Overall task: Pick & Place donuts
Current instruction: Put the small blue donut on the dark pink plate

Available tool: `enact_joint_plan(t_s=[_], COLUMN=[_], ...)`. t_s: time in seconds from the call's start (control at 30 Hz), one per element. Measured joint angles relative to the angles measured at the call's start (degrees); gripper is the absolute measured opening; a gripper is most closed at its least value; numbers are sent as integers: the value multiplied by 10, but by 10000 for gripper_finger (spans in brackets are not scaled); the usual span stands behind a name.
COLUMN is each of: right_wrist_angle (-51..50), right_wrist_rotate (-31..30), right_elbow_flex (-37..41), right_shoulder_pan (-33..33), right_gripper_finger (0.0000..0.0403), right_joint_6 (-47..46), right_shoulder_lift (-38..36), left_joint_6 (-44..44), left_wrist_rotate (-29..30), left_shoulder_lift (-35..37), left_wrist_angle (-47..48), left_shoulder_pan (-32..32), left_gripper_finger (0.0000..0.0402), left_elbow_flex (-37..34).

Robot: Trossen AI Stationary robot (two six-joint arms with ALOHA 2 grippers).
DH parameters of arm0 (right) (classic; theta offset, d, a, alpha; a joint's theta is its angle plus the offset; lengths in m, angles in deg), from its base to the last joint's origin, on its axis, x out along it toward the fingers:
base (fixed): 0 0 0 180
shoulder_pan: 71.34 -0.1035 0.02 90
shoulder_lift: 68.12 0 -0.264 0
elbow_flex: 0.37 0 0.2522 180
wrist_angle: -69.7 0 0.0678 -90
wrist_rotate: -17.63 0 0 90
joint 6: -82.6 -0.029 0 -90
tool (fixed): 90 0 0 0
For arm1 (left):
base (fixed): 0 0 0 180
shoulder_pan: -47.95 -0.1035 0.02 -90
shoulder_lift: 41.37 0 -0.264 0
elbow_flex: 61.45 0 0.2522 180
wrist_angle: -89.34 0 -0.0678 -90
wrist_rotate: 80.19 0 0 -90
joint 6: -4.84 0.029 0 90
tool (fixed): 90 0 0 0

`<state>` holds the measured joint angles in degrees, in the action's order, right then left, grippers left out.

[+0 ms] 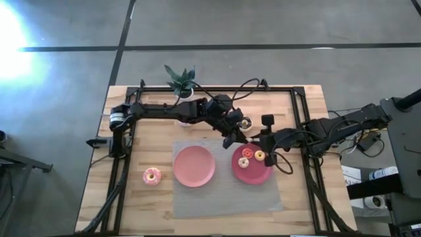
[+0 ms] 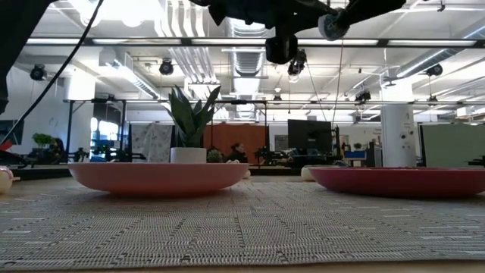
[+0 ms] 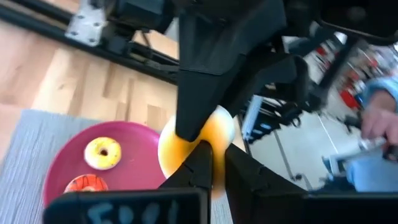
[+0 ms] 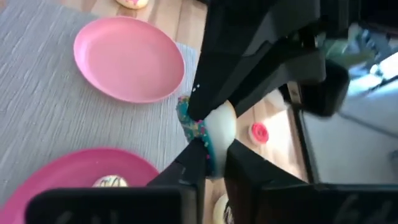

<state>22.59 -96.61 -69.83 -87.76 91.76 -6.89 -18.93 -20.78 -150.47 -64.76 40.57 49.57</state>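
Note:
My left gripper (image 1: pixel 238 139) and my right gripper (image 1: pixel 255 140) meet tip to tip above the far edge of the dark pink plate (image 1: pixel 253 174). Between them is one tiny donut (image 4: pixel 208 134) with bluish sprinkled icing and a pale yellow underside (image 3: pixel 205 140). Both grippers are shut on it. A yellow donut (image 3: pixel 102 152) and an orange donut (image 3: pixel 87 183) lie flat on that plate. A pink donut (image 1: pixel 152 176) lies on the bare wood at the left. A tiny red donut (image 4: pixel 259 132) and a pale one (image 1: pixel 245 122) lie on the wood beyond the plates. My left gripper pinches the tiny donut's yellow side (image 3: pixel 214 149) between its two fingers, reaching in from the table's left. The donut is lifted clear of the plate and stands on edge. My right gripper pinches the same donut at its iced rim (image 4: pixel 202 146), coming level from the table's right. Its fingers (image 4: pixel 249 171) close opposite the left gripper's, and the donut stays clear of the table.
A light pink plate (image 1: pixel 194 166) sits on the grey woven mat (image 1: pixel 217 197) left of the dark plate. A potted plant (image 1: pixel 181 80) stands at the far edge. Dark frame rails (image 1: pixel 302 118) border the table. A person's hand (image 3: pixel 376 121) shows beyond the table.

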Motion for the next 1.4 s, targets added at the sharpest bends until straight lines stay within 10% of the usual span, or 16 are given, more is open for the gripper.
enact_joint_plan(t_s=[0.23, 0.57, 0.9, 1.4], right_wrist_angle=[-106, -126, 55, 67], right_wrist_rotate=[60, 335, 357, 334], right_elbow_flex=[0, 117, 251, 226], right_shoulder_pan=[-1, 22, 24, 39], right_gripper_finger=[14, 15, 15, 95], right_joint_6=[-137, -405, -541, -587], right_shoulder_lift=[0, 4, 31, 170], left_joint_6=[-22, -33, -6, -19], left_wrist_rotate=[67, 115, 364, 482], left_shoulder_lift=[1, 6, 71, 175], left_wrist_angle=[11, 57, 169, 289], left_shoulder_pan=[-1, 17, 95, 136], left_gripper_finger=[81, 149, 147, 147], left_elbow_flex=[-1, 0, -1, -64])
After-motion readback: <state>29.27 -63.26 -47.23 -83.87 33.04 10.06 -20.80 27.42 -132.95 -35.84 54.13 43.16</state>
